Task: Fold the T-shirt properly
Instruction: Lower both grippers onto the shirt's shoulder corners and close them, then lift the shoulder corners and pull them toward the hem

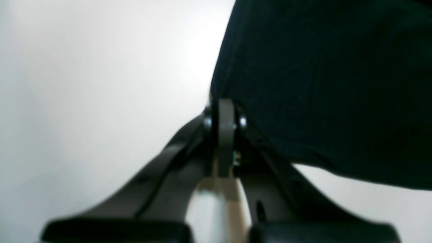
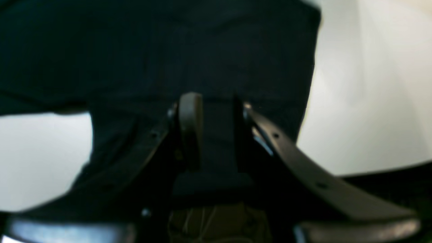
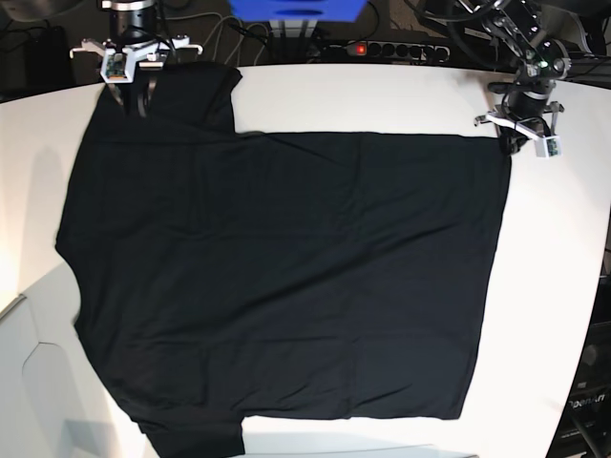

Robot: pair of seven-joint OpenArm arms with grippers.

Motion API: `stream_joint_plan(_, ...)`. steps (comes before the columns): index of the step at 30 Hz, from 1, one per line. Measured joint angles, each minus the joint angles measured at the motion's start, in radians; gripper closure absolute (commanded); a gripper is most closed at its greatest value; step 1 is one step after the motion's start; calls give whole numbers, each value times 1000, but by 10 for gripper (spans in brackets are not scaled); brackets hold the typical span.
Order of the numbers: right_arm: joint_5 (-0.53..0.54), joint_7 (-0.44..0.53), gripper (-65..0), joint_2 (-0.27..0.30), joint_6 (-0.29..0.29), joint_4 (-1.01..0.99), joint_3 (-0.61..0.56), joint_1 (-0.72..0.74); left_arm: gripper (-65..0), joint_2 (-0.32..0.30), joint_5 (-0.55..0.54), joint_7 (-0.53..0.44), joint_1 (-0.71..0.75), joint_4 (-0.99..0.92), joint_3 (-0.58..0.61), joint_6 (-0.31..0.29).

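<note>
The black T-shirt (image 3: 286,277) lies spread flat on the white table (image 3: 558,286), plain side up, with a sleeve at the far left and another at the near left. My left gripper (image 3: 516,143) is at the shirt's far right corner. In the left wrist view that gripper (image 1: 224,109) is shut, its tips pinching the corner of the T-shirt (image 1: 320,84). My right gripper (image 3: 134,95) is at the far left sleeve. In the right wrist view the T-shirt (image 2: 168,50) lies below the part-open, empty fingers of that gripper (image 2: 216,106).
A power strip with a red light (image 3: 382,48), a blue box (image 3: 296,10) and cables sit behind the table's far edge. Bare white table borders the shirt on the right and far side. A white panel (image 3: 29,382) stands at the near left.
</note>
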Motion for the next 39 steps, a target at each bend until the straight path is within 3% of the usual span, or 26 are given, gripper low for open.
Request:
stream_joint_plan(9, 0, -133, -336, 0, 0, -34, 84, 76, -3, -10, 0, 10, 2, 1, -3, -4)
stream_joint_plan(24, 2, -132, -340, -1, 2, -271, 199, 190, -2, -10, -7, 0, 18, 1, -4, -3)
stream_joint_plan(28, 1, -137, -340, -7, 124, -289, 220, 199, -2, -10, -7, 0, 19, 1, -4, -4)
stream_joint_plan(33, 0, -134, -340, -56, 167, -303, 296, 250, -2, -23, -3, 8, 20, 1, -5, -4)
stream_joint_plan(39, 3, -121, -340, -69, 249, -346, 369, 286, -2, -23, -7, -7, 42, 2, -6, -4)
